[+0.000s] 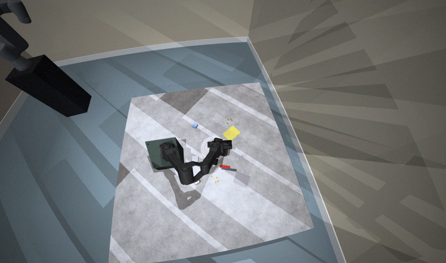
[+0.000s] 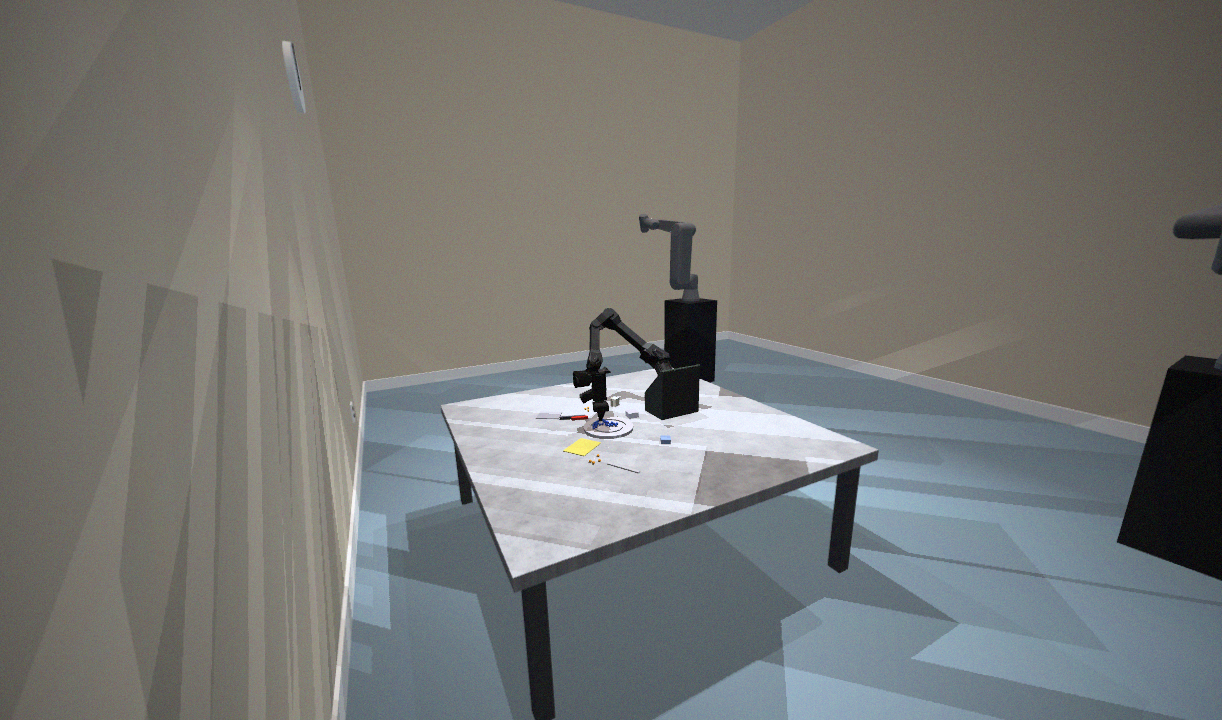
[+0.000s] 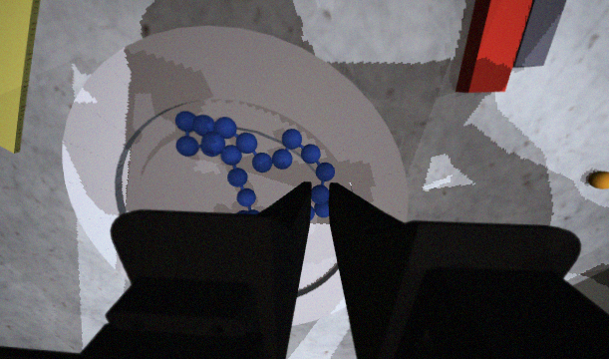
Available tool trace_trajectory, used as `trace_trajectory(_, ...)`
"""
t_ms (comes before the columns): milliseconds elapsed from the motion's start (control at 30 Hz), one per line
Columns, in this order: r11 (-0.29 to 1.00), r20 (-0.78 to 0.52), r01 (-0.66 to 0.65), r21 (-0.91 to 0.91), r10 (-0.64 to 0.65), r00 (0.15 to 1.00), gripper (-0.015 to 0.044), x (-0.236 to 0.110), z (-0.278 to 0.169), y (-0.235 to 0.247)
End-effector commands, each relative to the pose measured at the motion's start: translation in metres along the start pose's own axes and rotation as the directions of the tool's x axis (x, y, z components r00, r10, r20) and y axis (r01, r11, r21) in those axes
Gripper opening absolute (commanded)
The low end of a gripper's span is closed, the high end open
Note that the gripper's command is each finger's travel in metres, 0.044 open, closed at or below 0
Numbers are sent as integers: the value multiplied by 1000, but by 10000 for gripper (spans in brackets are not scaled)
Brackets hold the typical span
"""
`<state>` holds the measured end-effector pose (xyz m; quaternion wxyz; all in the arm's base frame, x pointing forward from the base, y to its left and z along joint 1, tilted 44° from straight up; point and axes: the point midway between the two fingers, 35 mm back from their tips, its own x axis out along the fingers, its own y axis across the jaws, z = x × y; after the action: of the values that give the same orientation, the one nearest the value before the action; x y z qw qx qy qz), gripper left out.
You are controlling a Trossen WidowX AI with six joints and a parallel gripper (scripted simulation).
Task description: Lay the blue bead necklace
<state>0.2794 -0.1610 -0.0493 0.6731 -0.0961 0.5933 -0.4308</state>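
One black arm is standing on one table, carrying one gripper. One round bead board, one blue bead necklace, one yellow pad, one red block and one small blue cube are showing. Orange beads are lying in two clusters: four at twelve o'clock, four at six.

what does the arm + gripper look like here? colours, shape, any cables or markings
The arm is matte black to dark grey throughout: slim rounded links with cylindrical joints, rising from a dark green box-shaped base. The gripper has two flat black fingers that taper to wedge-shaped tips, mounted on broad blocky carriers. No cables, labels or markings can be made out in any view.
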Motion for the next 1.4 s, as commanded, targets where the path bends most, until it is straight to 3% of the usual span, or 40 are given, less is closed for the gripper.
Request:
trace_trajectory(0, 1000, 3, -3, 1, 3, 1000, 0, -4, 1, 1)
trace_trajectory(567, 1000, 3, -2, 1, 2, 1000, 0, 4, 0, -9)
trace_trajectory(1133, 1000, 2, 1, 0, -1, 1000, 440, -1, 0, -10)
trace_trajectory(1367, 1000, 3, -3, 1, 3, 1000, 440, -4, 0, -10)
